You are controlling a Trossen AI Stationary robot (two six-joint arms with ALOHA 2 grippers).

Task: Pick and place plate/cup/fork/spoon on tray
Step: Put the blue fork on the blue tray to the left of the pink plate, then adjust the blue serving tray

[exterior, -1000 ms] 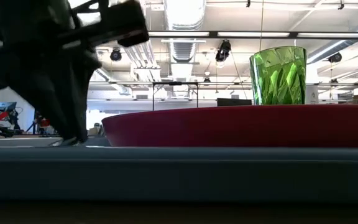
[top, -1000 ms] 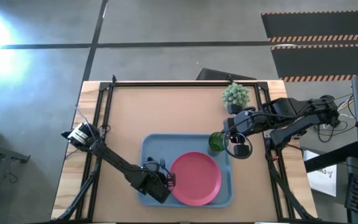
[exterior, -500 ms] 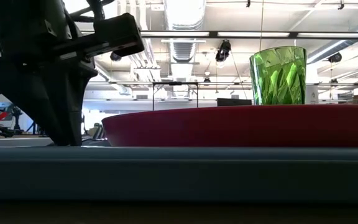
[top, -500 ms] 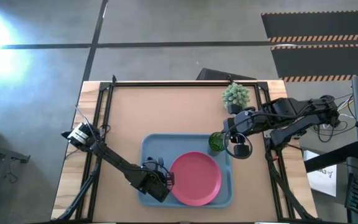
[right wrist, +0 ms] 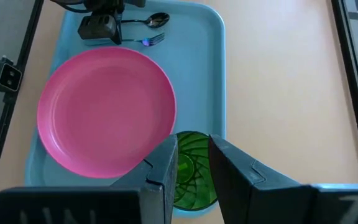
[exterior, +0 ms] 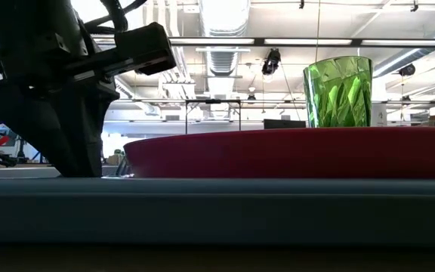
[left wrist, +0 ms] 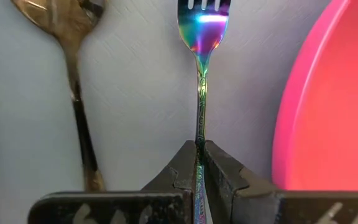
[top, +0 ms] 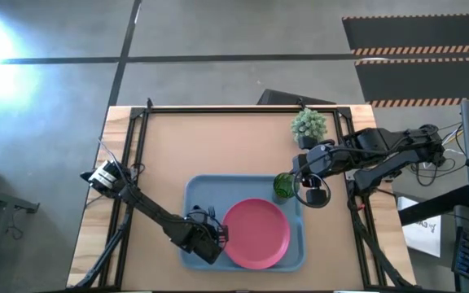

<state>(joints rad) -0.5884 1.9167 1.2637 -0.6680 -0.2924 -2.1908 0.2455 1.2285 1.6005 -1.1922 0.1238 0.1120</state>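
Observation:
The light-blue tray (top: 192, 189) lies at the table's near middle. The pink plate (top: 256, 233) rests flat on its right half. The green cup (top: 283, 185) stands upright in the tray's far right corner. The spoon (left wrist: 73, 56) lies on the tray floor at the left, beside the fork (left wrist: 202, 28). My left gripper (left wrist: 199, 152) is low over the tray's left part (top: 208, 229), shut on the fork. My right gripper (right wrist: 193, 163) is open above the cup (right wrist: 190, 171), touching nothing. My left gripper pinches the fork's thin handle (left wrist: 199, 134) between its two fingertips, on the handle's rear half. The fingers come down steeply to the fork from above. The prongs point away toward the far edge. I cannot tell whether the fork touches the tray floor.
A spiky pale-green potted plant (top: 309, 126) stands on the table at the far right, just behind the right arm. The plate's rim (left wrist: 291, 124) lies close to the right of the fork. Bare brown table top (top: 218, 146) lies beyond the tray.
My left gripper has come down a little toward the tray floor with the fork, staying shut on it. The right arm, cup and plate have kept still.

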